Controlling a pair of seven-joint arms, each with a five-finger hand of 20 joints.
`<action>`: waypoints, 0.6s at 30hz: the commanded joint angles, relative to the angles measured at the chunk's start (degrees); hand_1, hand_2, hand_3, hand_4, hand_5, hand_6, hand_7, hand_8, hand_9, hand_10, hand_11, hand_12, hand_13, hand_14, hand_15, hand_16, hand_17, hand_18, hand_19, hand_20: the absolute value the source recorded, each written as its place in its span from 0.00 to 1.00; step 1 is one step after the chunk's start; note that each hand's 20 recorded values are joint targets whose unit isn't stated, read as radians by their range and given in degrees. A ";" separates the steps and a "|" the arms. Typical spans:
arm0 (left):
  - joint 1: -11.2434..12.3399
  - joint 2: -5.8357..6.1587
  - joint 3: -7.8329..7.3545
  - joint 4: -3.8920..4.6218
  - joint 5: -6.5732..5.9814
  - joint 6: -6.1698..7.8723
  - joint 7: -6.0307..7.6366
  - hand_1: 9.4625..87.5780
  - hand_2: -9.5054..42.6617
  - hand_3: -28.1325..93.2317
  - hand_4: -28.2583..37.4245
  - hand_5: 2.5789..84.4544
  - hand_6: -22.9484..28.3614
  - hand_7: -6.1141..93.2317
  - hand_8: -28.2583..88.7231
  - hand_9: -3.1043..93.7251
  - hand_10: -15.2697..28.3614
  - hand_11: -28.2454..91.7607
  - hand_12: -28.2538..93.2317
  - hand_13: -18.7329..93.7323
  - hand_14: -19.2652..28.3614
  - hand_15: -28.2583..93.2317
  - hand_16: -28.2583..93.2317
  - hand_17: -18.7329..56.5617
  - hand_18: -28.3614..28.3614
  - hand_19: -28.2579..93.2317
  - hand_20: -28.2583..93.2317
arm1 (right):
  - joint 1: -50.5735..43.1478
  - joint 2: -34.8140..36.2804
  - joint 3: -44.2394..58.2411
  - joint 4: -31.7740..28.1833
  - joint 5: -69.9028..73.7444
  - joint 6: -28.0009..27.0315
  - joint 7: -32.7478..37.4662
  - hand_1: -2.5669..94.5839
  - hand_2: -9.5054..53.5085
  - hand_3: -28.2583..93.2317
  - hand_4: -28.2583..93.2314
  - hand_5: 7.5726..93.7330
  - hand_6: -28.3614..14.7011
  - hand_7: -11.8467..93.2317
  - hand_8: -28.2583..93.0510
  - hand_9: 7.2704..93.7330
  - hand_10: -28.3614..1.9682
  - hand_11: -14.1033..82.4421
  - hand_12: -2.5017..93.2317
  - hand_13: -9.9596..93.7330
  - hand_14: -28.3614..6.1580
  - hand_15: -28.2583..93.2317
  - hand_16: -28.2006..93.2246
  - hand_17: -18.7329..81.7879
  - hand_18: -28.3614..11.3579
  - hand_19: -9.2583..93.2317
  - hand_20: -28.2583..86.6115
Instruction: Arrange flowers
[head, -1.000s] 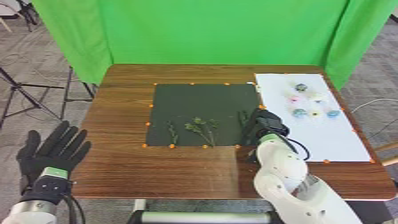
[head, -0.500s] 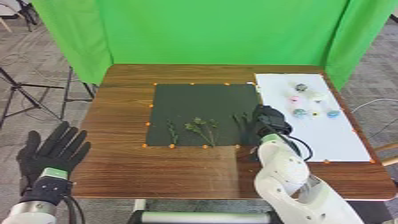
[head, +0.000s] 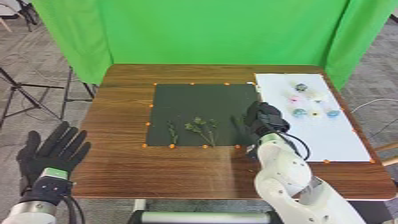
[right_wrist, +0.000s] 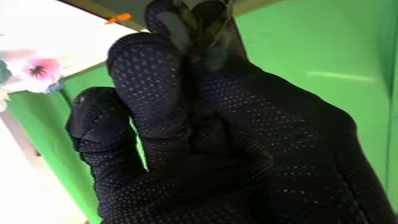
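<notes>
My right hand (head: 266, 119) is over the dark mat's right edge, its fingers curled around a leafy green sprig (head: 238, 121). In the right wrist view, the glove (right_wrist: 204, 120) pinches the sprig (right_wrist: 182, 32) between thumb and fingertips. On the dark mat (head: 191, 97) lie a branching green sprig (head: 201, 125) and a narrow one (head: 173, 131) to its left. Blue, pink and pale flower heads, such as a pink one (head: 295, 99) and a blue one (head: 333, 113), rest on the white sheet (head: 333, 145). My left hand (head: 51, 157) is open beside the table's left edge.
Orange markers (head: 172, 146) line the edges of the mat and the sheet. The brown table (head: 169, 175) extends around them, with a green curtain (head: 213, 32) behind. A black tripod (head: 35, 89) stands on the floor to the left.
My right hand has risen slightly, and the sprig's visible part has moved a little to the left. The left hand has stayed where it was.
</notes>
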 joint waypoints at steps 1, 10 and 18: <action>0.86 -0.29 -0.29 -0.37 -0.29 0.18 0.01 0.22 0.44 0.81 0.00 0.40 0.58 0.23 0.15 0.38 0.68 0.46 0.34 0.38 0.71 0.56 0.17 0.18 0.71 0.46 0.31 | -0.83 -0.26 0.54 -0.34 -0.03 -1.61 1.68 0.44 0.41 0.82 0.06 0.71 0.53 0.36 0.31 0.80 0.39 0.44 0.28 0.84 0.52 0.70 0.51 0.63 0.11 1.00 0.50; 0.74 -0.20 -0.16 -0.41 -0.24 0.33 0.03 0.22 0.44 0.81 0.00 0.40 0.59 0.23 0.15 0.38 0.68 0.46 0.34 0.38 0.71 0.56 0.17 0.18 0.72 0.47 0.31 | -0.45 -0.38 0.06 0.13 1.00 -0.71 2.86 0.36 0.50 0.64 0.02 0.74 0.52 0.34 0.16 0.81 0.34 0.42 0.27 0.84 0.48 0.70 0.50 0.63 0.08 1.00 0.50; 0.72 -0.30 -0.45 -0.44 0.04 0.29 -0.57 0.22 0.44 0.81 0.00 0.40 0.59 0.23 0.15 0.38 0.68 0.46 0.34 0.38 0.71 0.56 0.17 0.18 0.72 0.46 0.31 | -0.76 -0.32 -0.03 0.24 -0.16 0.13 3.37 0.41 0.38 0.40 0.08 0.75 0.50 0.32 0.16 0.82 0.32 0.41 0.26 0.85 0.47 0.69 0.50 0.64 0.06 1.00 0.49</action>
